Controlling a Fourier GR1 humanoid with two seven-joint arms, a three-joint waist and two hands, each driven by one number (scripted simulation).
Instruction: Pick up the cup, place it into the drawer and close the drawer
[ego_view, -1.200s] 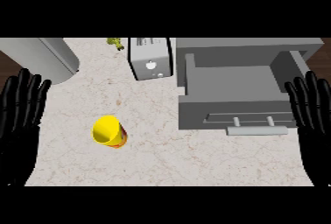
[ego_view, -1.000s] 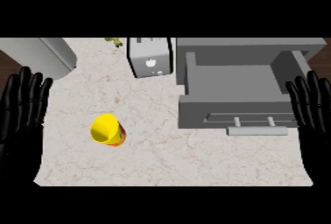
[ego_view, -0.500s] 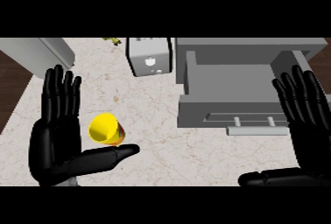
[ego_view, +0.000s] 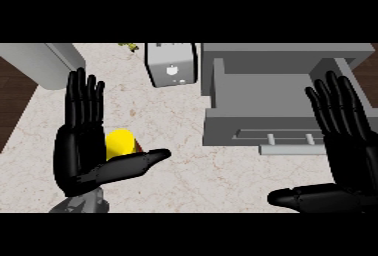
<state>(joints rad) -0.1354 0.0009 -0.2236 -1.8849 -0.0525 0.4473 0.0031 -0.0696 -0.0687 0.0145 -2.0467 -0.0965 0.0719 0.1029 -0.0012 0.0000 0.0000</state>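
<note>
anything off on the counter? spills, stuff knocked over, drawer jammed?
Nothing stands out. The yellow cup stands on the counter, partly hidden by the open left hand. The drawer is open, with no spills showing. The right hand is open too.

Bare table (ego_view: 184, 170) runs wide between the left robot hand (ego_view: 85, 155) and the right robot hand (ego_view: 343, 150), both flat-fingered, leaving a broad lane up the middle. The yellow cup (ego_view: 120, 144) sits just beside the left palm, with the thumb crossing below it (so that side is closed off). The open drawer (ego_view: 273, 95) offers an unobstructed cavity from above; its front wall and handle (ego_view: 284, 136) bar a low approach. The toaster (ego_view: 172, 64) blocks the far edge near the drawer's left wall.
</note>
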